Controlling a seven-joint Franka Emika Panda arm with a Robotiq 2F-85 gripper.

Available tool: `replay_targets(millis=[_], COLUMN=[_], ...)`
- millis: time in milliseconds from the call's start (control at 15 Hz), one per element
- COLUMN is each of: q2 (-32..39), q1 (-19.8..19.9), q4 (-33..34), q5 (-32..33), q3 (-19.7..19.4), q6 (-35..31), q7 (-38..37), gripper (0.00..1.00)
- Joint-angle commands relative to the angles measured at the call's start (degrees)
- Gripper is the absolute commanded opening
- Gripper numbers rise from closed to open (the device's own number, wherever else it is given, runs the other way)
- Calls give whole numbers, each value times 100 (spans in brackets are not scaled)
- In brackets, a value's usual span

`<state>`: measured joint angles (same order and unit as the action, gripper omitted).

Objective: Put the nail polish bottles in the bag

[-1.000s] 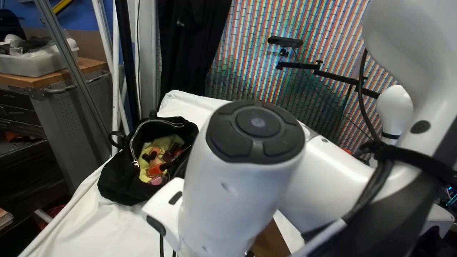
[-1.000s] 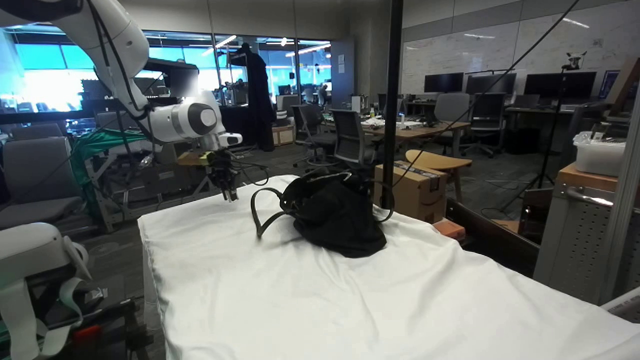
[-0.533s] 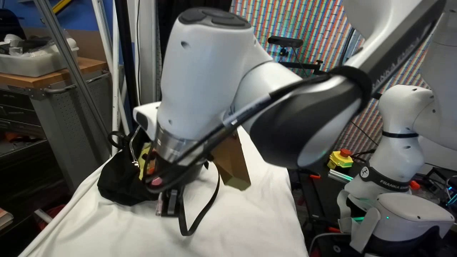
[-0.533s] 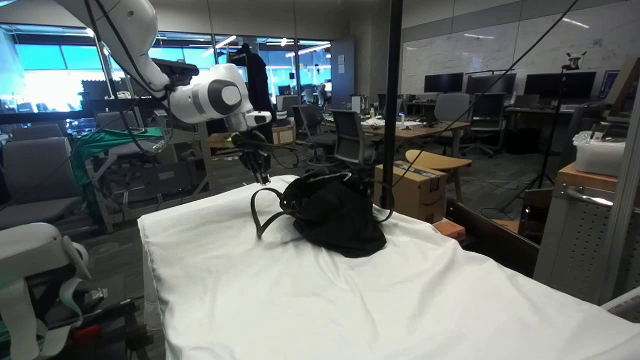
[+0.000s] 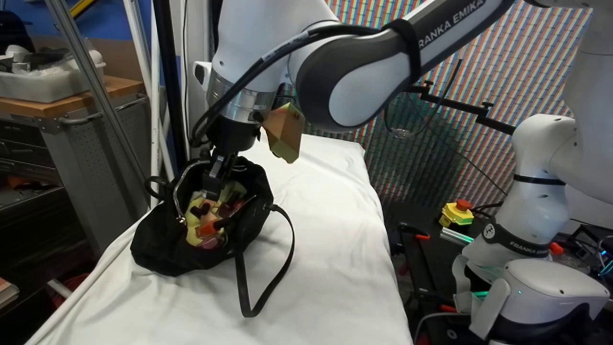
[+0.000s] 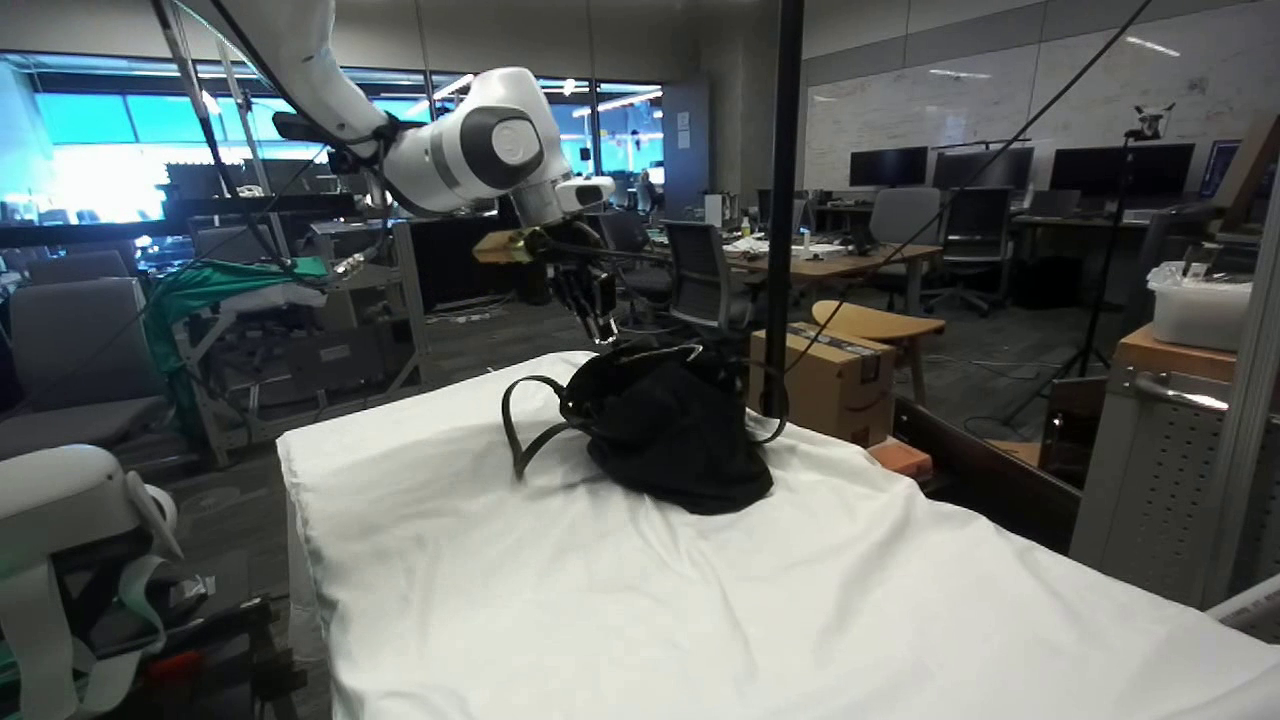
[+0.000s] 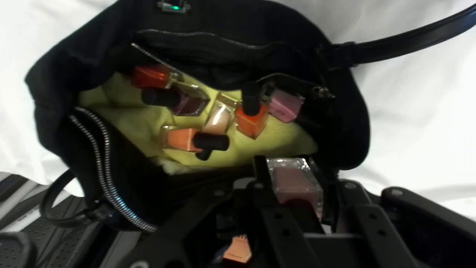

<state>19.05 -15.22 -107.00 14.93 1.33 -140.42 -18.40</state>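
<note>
The black bag (image 5: 160, 239) slouches on the white-covered table, its mouth open. Inside on the yellow-green lining lie several nail polish bottles: a red one (image 7: 150, 76), a dark maroon one (image 7: 190, 106), a peach one (image 7: 217, 121), an orange one (image 7: 182, 139), another orange one (image 7: 252, 123) and a pink one (image 7: 285, 106). My gripper (image 7: 292, 176) is shut on a mauve nail polish bottle (image 7: 292, 182), clear base outward. In an exterior view the gripper (image 5: 212, 189) points down over the bag's opening; in an exterior view its tips (image 6: 603, 335) are just above the rim.
A strap (image 5: 282, 273) loops out over the white cloth (image 5: 335, 268). A dark pole (image 6: 785, 200) stands close behind the bag. A brown block (image 5: 286, 132) juts from my wrist. A second white arm (image 5: 522, 215) stands beyond the table, near a yellow-and-red button box (image 5: 456, 213).
My arm has swung across to the bag with the gripper shut throughout. The gripper has risen and moved from beside the bag to above its opening. The bag has not moved.
</note>
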Motion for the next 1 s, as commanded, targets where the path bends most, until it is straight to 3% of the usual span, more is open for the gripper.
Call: replay_targets(millis=[0, 467, 933], q2=[187, 465, 1156], q1=[267, 419, 614], q4=[441, 913, 1827], q5=[-102, -287, -583], q3=[-1, 49, 68], q6=[141, 502, 1292], q7=[275, 469, 862], gripper=[15, 15, 15])
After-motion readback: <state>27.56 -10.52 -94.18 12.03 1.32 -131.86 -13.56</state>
